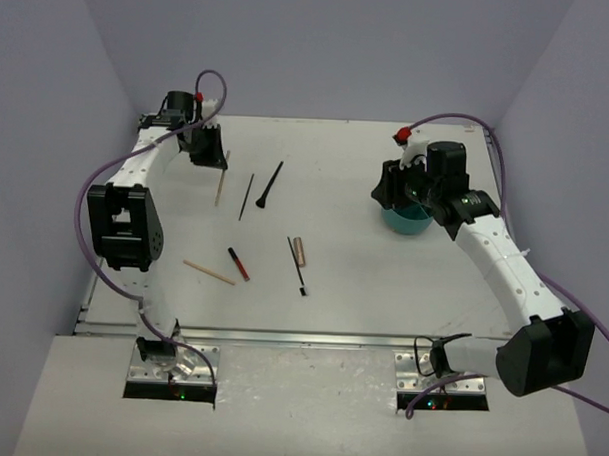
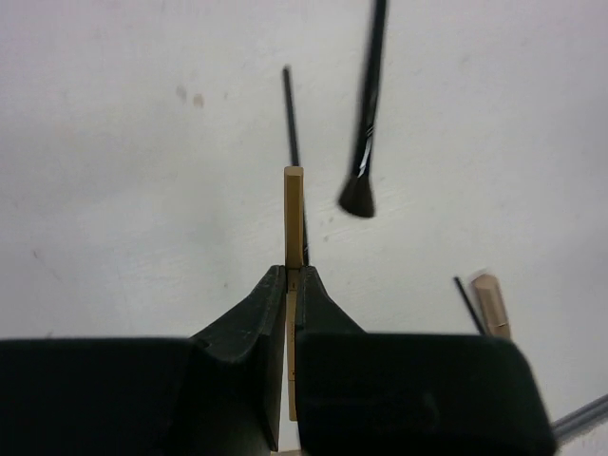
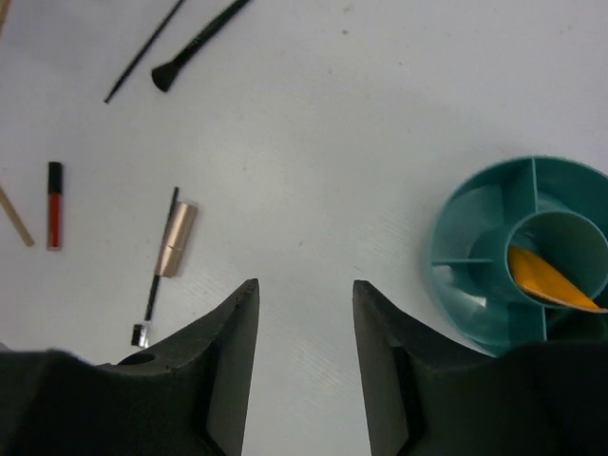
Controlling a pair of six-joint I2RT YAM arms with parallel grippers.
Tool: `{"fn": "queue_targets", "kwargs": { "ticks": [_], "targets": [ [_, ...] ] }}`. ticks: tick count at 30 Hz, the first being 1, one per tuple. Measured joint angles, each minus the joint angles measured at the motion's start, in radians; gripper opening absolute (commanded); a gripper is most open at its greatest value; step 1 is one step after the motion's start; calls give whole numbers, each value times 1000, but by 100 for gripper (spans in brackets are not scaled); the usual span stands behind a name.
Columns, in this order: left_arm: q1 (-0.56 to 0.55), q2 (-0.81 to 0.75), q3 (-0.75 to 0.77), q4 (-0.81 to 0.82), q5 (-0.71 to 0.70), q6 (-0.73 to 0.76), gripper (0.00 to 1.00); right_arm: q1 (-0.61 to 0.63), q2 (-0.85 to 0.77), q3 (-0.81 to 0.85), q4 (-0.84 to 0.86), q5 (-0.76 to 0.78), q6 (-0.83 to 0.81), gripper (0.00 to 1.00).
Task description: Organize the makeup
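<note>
Makeup [image 1: 300, 251] mostly loose on table [image 1: 382, 291]. Left gripper [image 2: 293, 275] clamped on wooden stick [image 2: 294, 204], clear only from wrist. Right gripper [image 3: 305, 296] jaws apart, empty; its camera alone shows orange wedge [image 3: 546, 277] in teal container [image 3: 465, 233] centre cup.

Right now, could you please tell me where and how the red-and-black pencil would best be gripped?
Probably at its middle or slightly toward the black cap, coming straight down. The red-and-black pencil lies flat on the table, slim and straight, so the open right gripper should close across its narrow width. A wooden stick ends close beside its red end, leaving less room there.
</note>
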Motion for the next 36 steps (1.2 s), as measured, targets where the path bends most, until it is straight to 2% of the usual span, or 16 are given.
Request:
{"fn": "queue_targets", "kwargs": {
  "ticks": [4, 10, 14, 20, 27, 34, 36],
  "targets": [
    [-34, -62, 104, 16, 130, 28, 0, 12, 72, 88, 109, -125, 115, 69],
    [-158, -179, 94, 42, 342, 101, 0, 94, 318, 368, 351, -181, 319, 70],
    [-209, -203, 93, 49, 452, 96, 0, 157, 437, 444, 485, -208, 449, 66],
    [-211, -203, 93, 67, 550, 9, 0, 192, 506, 428, 598, -234, 582, 62],
    [-211, -203, 91, 109, 575, -47, 0, 192, 507, 406, 687, -253, 672, 52],
    [-211, -203, 86, 148, 571, -97, 0, 198, 510, 385, 699, -252, 708, 49],
    [-211, -203, 82, 154, 570, -108, 0, 202, 512, 383, 699, -253, 712, 41]
  ]
}}
